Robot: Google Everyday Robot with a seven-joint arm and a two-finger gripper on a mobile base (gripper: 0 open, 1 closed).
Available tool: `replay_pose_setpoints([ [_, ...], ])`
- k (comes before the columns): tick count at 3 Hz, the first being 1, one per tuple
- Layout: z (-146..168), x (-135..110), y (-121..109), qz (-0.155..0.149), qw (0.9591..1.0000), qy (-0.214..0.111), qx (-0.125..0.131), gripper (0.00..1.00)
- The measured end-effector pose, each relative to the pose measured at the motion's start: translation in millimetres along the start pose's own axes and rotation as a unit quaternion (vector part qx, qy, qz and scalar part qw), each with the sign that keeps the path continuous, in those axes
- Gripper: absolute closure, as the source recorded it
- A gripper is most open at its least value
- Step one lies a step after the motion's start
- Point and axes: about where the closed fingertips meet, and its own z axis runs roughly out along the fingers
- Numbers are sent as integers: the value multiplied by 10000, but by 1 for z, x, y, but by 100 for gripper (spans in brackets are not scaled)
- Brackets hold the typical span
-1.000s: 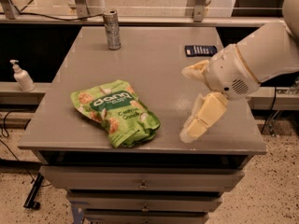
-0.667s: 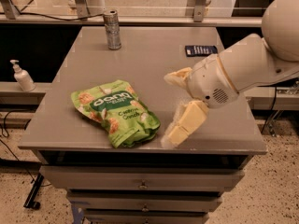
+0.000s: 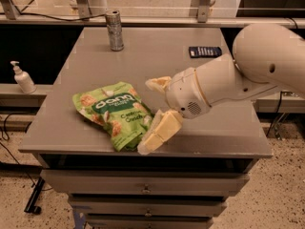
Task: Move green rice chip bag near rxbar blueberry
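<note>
The green rice chip bag (image 3: pixel 114 113) lies flat on the front left of the grey table (image 3: pixel 157 51). The rxbar blueberry (image 3: pixel 205 51), a small dark navy wrapper, lies at the back right of the table, far from the bag. My gripper (image 3: pixel 148 116) reaches in from the right. It is open, with one cream finger (image 3: pixel 158 83) behind the bag's right edge and the other (image 3: pixel 159 131) in front of it, over the bag's front right corner. The bag's right edge sits between the fingers.
A silver metal can (image 3: pixel 114 30) stands at the back left of the table. A white pump bottle (image 3: pixel 22 78) stands on a lower shelf to the left. Drawers sit under the table's front edge (image 3: pixel 143 152). My arm (image 3: pixel 248 75) spans the table's right side.
My gripper has moved left across the table's front, from well right of the bag to its right edge. The bag, bar and can have not moved.
</note>
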Motion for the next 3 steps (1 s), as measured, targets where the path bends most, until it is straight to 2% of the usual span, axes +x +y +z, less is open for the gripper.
replay_pose_setpoints([
  [1,19,10,-11,-55,10000,-41,52,18],
  [3,18,34,-22,-85,9998,55,165,65],
])
